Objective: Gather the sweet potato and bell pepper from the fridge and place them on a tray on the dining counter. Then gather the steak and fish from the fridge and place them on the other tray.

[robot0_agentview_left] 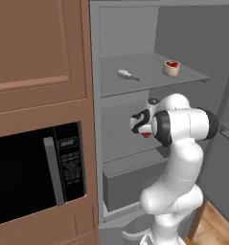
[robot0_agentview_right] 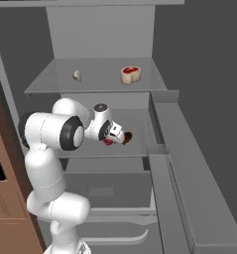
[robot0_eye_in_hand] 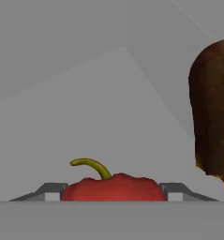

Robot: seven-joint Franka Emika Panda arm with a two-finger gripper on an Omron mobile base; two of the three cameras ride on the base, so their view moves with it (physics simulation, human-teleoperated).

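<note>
The fridge stands open and my arm reaches into its middle shelf. My gripper point(robot0_eye_in_hand: 113, 192) is shut on the red bell pepper point(robot0_eye_in_hand: 113, 186), with a fingertip against each of its sides and its green stem pointing up. In the right base view the bell pepper point(robot0_agentview_right: 107, 142) sits at the gripper point(robot0_agentview_right: 112, 137); in the left base view the bell pepper point(robot0_agentview_left: 145, 135) peeks out under the hand. The brown sweet potato point(robot0_eye_in_hand: 213, 112) point(robot0_agentview_right: 127, 137) lies just to the right of it. On the shelf above rest the steak point(robot0_agentview_right: 131, 74) point(robot0_agentview_left: 172, 67) and the pale fish point(robot0_agentview_right: 77, 75) point(robot0_agentview_left: 127, 74).
A wooden cabinet point(robot0_agentview_left: 34, 48) with a built-in microwave point(robot0_agentview_left: 34, 172) stands left of the fridge. The open fridge door point(robot0_agentview_right: 189, 163) with its racks flanks my arm on the right. A closed drawer point(robot0_agentview_right: 107, 191) sits below the middle shelf.
</note>
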